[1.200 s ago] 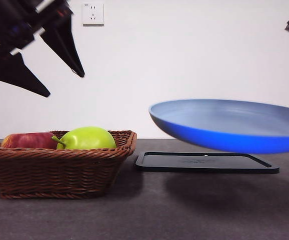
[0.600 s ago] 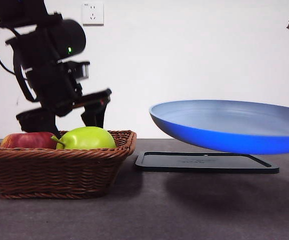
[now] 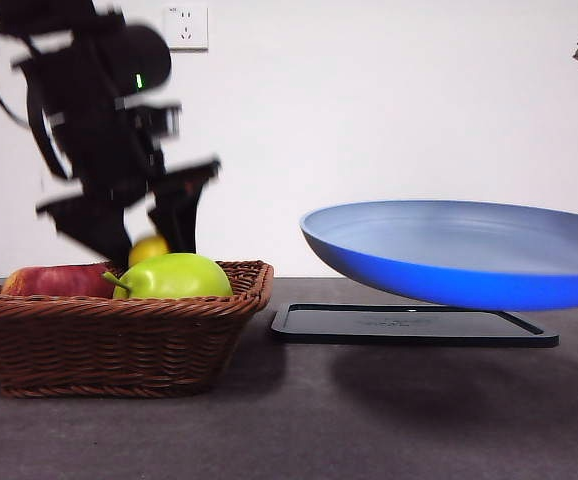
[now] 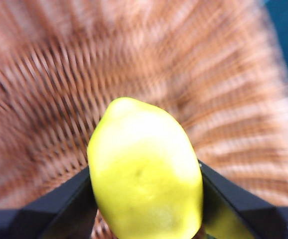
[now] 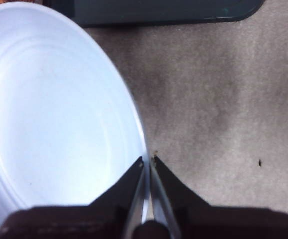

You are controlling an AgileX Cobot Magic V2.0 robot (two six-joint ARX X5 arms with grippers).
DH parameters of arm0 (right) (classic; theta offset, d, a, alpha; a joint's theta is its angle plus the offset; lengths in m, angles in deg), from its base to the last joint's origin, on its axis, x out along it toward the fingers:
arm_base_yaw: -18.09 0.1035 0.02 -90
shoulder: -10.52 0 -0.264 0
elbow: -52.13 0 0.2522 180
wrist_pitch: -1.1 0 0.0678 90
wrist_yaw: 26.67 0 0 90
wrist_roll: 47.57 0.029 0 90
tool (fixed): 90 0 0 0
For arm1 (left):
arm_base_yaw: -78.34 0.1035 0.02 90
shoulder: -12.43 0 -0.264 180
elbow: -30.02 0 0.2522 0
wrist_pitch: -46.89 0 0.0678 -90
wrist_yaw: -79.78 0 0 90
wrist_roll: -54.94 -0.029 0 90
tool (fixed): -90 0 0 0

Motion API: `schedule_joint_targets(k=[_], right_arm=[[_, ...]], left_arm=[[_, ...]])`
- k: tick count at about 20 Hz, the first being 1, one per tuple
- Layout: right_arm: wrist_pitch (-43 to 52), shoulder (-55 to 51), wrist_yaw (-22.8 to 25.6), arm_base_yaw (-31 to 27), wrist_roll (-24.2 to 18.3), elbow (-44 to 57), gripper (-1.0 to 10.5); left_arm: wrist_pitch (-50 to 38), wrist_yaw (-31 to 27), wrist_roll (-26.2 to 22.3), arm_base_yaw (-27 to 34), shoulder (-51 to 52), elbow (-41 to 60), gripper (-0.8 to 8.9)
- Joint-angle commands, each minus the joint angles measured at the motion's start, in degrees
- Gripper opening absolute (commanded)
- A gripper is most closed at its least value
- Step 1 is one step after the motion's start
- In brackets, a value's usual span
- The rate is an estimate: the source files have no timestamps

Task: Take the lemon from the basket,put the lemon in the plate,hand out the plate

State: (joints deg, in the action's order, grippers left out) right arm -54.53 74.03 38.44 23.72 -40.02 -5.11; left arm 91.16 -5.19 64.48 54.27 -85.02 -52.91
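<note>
My left gripper (image 3: 147, 238) is shut on the lemon (image 4: 146, 172), a bright yellow oval fruit, and holds it just above the brown wicker basket (image 3: 119, 335). In the front view the lemon (image 3: 149, 248) shows between the black jaws, behind the green fruit. The basket's weave (image 4: 59, 89) fills the left wrist view, blurred. My right gripper (image 5: 148, 162) is shut on the rim of the light blue plate (image 5: 54, 114) and holds it in the air. The plate (image 3: 459, 255) hangs tilted above the black tray.
A yellow-green stemmed fruit (image 3: 174, 277) and a red fruit (image 3: 57, 281) lie in the basket. A flat black tray (image 3: 409, 325) lies on the grey table under the plate. A wall socket (image 3: 186, 27) sits behind.
My left arm came down into the basket, then lifted; the lemon now shows between its jaws above the basket. The plate and right arm have held still.
</note>
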Motion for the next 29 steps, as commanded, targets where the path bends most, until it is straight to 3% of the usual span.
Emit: schedule_joint_targets(k=[1,4,6,8,11,13,15,21,25,29], right_arm=[[0.74,0.35,-0.28,0.07,0.59,-0.61,0.0],[1.11,0.5,-0.33,0.07,2.08,-0.61,0.0],[1.18,0.92,-0.39,0.07,2.1,-0.61,0.0],[1.09,1.38,-0.57,0.09,2.1,-0.61,0.0],[1.05,1.38,-0.7,0.09,2.1,-0.61,0.0],[1.03,1.38,-0.7,0.09,2.1,-0.61,0.0],[1.01,1.38,-0.72,0.09,2.1,-0.61,0.0],[0.13,1.38,-0.76,0.09,2.05,-0.61,0.0],[-0.63,1.38,-0.79,0.09,2.05,-0.61,0.0],[-0.7,1.38,-0.79,0.09,2.16,-0.61,0.0]], left_arm=[[0.55,4.48,-2.34,-0.39,5.6,-1.86,1.78],[0.02,16.98,-2.27,-1.92,15.93,-1.88,1.78],[-1.36,20.7,-2.05,-7.52,19.67,-1.88,1.78],[-3.78,19.61,-2.1,-15.34,19.58,-1.88,1.78],[-6.69,8.72,-3.26,-25.44,16.46,-1.86,1.79],[-8.13,1.84,-6.03,-29.92,13.4,-1.86,1.79],[-9.75,-0.96,-6.8,-32.61,9.94,-1.86,1.79],[-12.35,-0.85,-6.8,-34.14,0.96,-1.86,1.84],[-11.78,-0.46,-6.8,-34.18,-1.11,-1.86,3.08],[-12.02,-0.26,-6.78,-34.73,-1.14,-1.86,3.38]])
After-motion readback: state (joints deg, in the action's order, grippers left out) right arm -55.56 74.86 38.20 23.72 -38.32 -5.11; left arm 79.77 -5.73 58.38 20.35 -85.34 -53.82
